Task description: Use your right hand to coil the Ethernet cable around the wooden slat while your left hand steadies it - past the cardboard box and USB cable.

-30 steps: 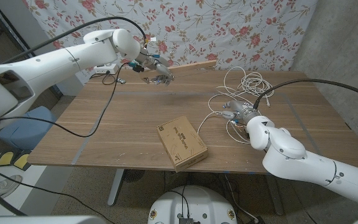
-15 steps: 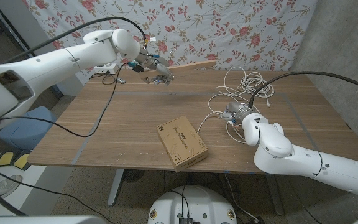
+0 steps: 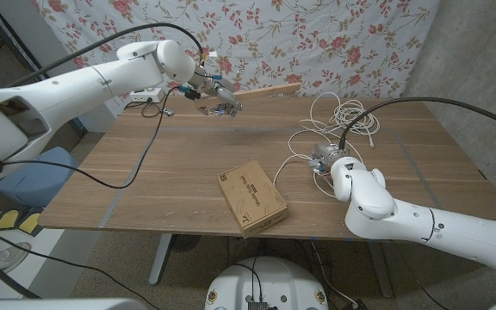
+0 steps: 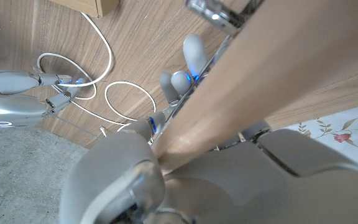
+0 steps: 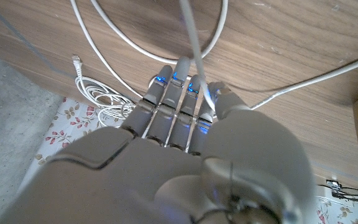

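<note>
The left robot hand point(image 3: 216, 89) grips the wooden slat point(image 3: 265, 89) at about 12 o'clock on the bench point(image 3: 145, 164), holding it up off the wood. The right robot hand point(image 3: 328, 160), near 3 o'clock, pinches the white Ethernet cable point(image 5: 194, 37) between thumb and fingers. The risk, as I judge it — loose loops point(image 3: 344, 114) could snag or drag, or the thin cable could slip from the pinch before reaching the slat.

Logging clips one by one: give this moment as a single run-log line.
left hand: holds wooden slat raised | right hand: pinches Ethernet cable | coil: not begun | cardboard box: near edge
</note>
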`<state>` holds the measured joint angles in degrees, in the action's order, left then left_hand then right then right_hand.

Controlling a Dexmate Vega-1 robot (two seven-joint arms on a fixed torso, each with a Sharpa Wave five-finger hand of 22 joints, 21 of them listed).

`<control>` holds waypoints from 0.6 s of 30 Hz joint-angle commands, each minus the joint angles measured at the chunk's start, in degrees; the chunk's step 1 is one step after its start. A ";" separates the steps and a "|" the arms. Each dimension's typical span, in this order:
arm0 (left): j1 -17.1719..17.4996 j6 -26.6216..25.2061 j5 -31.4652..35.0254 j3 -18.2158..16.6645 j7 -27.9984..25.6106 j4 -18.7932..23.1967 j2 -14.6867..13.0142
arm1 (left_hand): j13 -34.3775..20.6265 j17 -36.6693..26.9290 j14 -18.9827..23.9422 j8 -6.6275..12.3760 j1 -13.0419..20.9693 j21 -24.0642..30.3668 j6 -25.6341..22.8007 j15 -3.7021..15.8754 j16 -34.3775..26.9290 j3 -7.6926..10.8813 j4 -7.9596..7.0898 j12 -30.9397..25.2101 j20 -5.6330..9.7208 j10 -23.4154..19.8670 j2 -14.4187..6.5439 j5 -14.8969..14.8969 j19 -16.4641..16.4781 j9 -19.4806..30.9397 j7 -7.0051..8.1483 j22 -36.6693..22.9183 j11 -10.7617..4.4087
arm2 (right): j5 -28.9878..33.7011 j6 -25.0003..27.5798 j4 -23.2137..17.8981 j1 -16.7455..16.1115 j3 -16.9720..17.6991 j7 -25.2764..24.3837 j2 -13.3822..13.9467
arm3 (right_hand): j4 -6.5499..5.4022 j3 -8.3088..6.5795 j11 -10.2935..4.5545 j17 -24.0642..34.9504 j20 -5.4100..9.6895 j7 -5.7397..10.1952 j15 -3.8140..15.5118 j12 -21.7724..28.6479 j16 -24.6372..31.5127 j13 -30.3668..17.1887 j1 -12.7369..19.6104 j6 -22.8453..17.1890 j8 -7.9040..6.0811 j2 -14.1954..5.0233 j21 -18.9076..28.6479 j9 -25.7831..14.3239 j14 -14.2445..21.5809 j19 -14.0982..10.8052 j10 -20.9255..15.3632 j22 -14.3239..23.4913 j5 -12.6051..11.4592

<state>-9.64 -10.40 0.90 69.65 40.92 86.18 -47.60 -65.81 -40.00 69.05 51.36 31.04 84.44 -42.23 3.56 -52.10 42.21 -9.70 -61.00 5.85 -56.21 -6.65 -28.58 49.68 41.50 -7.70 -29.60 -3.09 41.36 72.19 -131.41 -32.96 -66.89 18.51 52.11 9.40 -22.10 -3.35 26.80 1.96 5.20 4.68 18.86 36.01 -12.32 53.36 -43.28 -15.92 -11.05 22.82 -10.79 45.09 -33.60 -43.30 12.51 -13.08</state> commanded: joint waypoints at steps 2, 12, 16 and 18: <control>-0.28 0.19 0.57 0.47 0.40 -1.24 0.86 | -5.10 0.08 10.82 0.78 -1.04 0.37 0.15 6.78 -24.16 0.63 -0.02 -28.54 -0.08 -1.70 0.00 0.25 -0.32 -0.02 -0.24 6.01 -2.18 | 2.52 -3.43 2.76 -2.44 3.36 1.47 -1.57 | -4.68 -2.73 -0.43 3.47 3.16 -0.19 8.13 0.73 3.37 -0.36 1.74 -3.68 0.18 -1.02 3.57 -0.10 7.30 -1.89 -4.67 1.88 0.48; -0.40 0.40 0.80 0.60 0.69 -2.41 1.55 | -5.09 0.48 10.78 1.04 -1.52 0.70 0.23 6.85 -24.27 1.05 0.03 -28.54 -0.15 -1.59 0.10 0.41 -0.59 -0.44 -0.25 6.61 -2.15 | -0.27 -8.95 2.26 -10.31 13.27 -5.82 -2.26 | -9.48 -4.64 1.88 6.42 6.75 -6.43 7.81 -0.22 3.99 0.51 1.86 -4.51 2.90 0.36 11.95 0.06 16.80 -4.36 -11.40 6.28 0.02; -0.54 0.46 1.30 0.88 0.80 -3.09 2.16 | -5.08 0.62 10.79 1.30 -1.72 0.97 0.49 6.81 -24.34 1.23 0.02 -28.54 -0.06 -1.57 0.12 0.46 -0.64 -0.23 -0.34 6.67 -2.14 | -4.58 -15.92 1.64 -17.65 21.48 -15.98 -2.64 | -11.81 -4.40 3.45 6.75 7.68 -7.78 7.88 -0.77 3.53 0.79 0.30 -4.21 3.53 -0.02 12.67 -0.05 18.29 -3.10 -12.26 6.39 -0.57; -0.58 0.58 1.40 0.96 0.90 -3.55 2.50 | -5.08 0.71 10.78 1.36 -1.83 1.03 0.54 6.83 -24.35 1.31 0.02 -28.56 -0.05 -1.62 0.15 0.49 -0.72 -0.30 -0.22 6.80 -2.15 | -6.06 -18.11 1.46 -19.99 24.37 -19.17 -3.17 | -12.52 -4.82 3.45 6.93 8.14 -8.35 8.08 -0.77 3.11 0.86 0.21 -4.97 3.40 -0.30 13.12 -0.20 18.75 -2.46 -13.47 6.43 -0.96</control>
<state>-9.99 -10.06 1.60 70.19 41.43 84.20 -46.30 -65.81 -39.14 69.22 52.36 29.70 85.32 -42.01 3.39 -52.82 43.04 -9.48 -61.64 5.75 -56.13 -6.49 -28.10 48.98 41.13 -7.70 -29.60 -3.16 41.61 64.93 -129.12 -40.74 -56.93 15.12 50.20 -2.15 -26.53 -0.76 33.34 3.55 -1.57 11.37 18.19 39.46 -11.44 54.83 -46.67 -12.69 -10.81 35.20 -10.71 62.98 -36.78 -55.23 18.76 -13.49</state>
